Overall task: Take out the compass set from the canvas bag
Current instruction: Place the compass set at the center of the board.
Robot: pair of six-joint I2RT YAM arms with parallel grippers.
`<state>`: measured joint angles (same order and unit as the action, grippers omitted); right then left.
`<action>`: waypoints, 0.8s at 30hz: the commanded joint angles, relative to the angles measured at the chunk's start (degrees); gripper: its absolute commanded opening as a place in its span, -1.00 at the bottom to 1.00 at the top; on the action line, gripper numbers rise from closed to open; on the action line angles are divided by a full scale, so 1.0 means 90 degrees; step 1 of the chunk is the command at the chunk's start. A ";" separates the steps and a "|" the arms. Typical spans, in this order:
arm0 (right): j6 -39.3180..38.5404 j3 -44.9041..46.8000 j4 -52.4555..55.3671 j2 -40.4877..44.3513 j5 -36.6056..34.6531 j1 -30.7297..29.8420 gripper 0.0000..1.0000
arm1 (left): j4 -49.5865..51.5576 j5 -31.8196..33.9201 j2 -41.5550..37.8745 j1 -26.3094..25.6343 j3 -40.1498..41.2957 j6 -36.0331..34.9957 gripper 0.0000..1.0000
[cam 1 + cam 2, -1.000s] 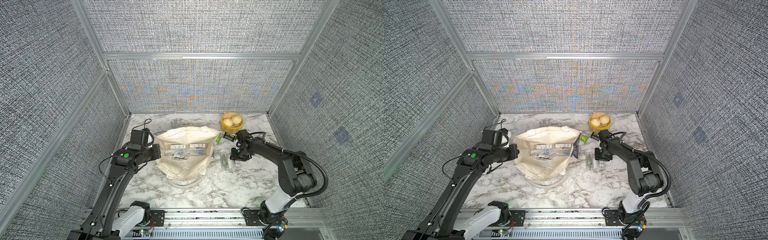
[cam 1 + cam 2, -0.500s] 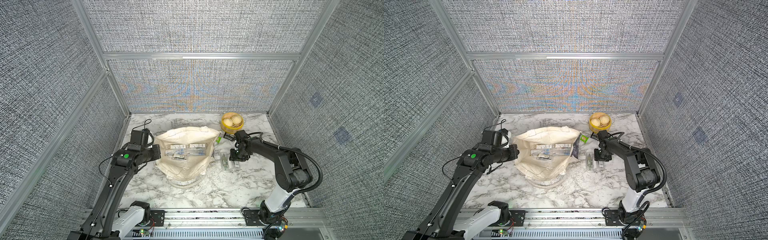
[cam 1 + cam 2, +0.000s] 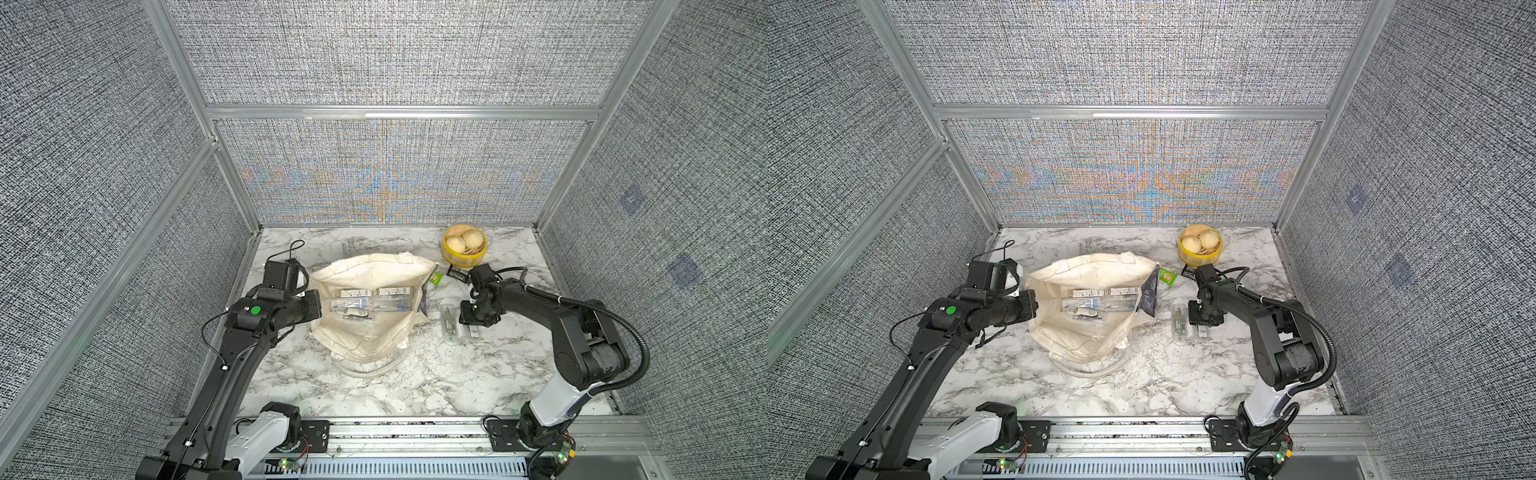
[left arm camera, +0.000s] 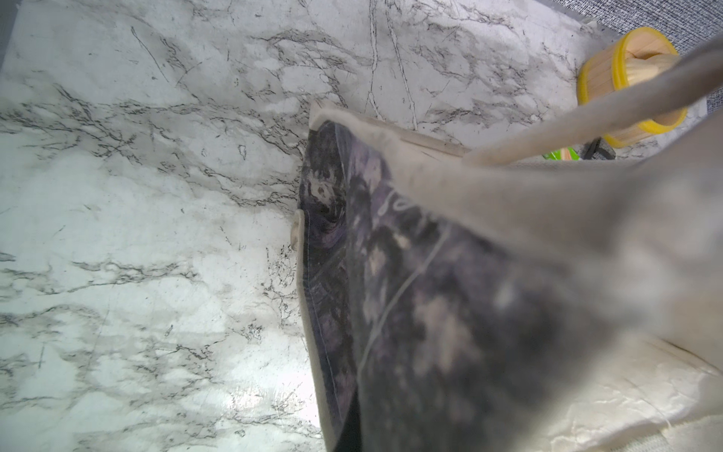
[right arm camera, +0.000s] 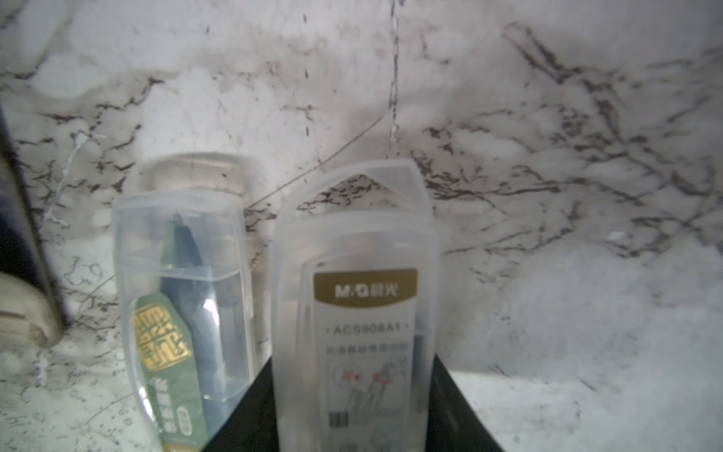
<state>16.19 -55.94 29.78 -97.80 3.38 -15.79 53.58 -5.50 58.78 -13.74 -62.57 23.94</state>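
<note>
The cream canvas bag (image 3: 365, 336) (image 3: 1084, 340) lies open mid-table with several clear compass set cases (image 3: 370, 299) inside. My left gripper (image 3: 314, 305) is at the bag's left rim, shut on the cloth; the dark printed panel (image 4: 430, 313) covers the middle of the left wrist view and hides the jaws. To the right of the bag, one compass set (image 5: 364, 313) (image 3: 473, 331) lies flat on the marble. My right gripper (image 5: 354, 364) (image 3: 478, 320) is over it, with a black finger against each long side and no gap showing.
A second clear case with a green label (image 5: 176, 313) (image 3: 449, 323) lies beside the held one. A yellow steamer basket (image 3: 464, 249) of buns stands at the back right. A green packet (image 3: 435, 279) lies by the bag. Grey walls enclose three sides.
The right arm has shifted slightly over the case on the marble. The left arm and the bag have not moved.
</note>
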 commanded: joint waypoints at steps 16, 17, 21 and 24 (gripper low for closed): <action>0.0125 -0.0407 0.0450 -0.0276 -0.0179 -0.0115 0.12 | -0.0033 0.0144 -0.0048 -0.0003 -0.0232 -0.0173 -1.00; 0.0135 -0.0413 0.0467 -0.0278 -0.0193 -0.0129 0.12 | -0.0036 0.0143 -0.0018 0.0002 -0.0234 -0.0195 -1.00; 0.0145 -0.0409 0.0520 -0.0227 -0.0292 -0.0150 0.13 | -0.0020 0.0127 0.0079 0.0000 -0.0333 -0.0252 -1.00; 0.0126 -0.0472 0.0617 -0.0194 -0.0339 -0.0175 0.13 | -0.0092 0.0086 0.0069 0.0003 -0.0334 -0.0258 -1.00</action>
<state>17.15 -59.70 32.71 -99.94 1.39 -17.08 54.96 -5.13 59.46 -13.74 -65.04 22.52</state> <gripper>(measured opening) 0.568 0.048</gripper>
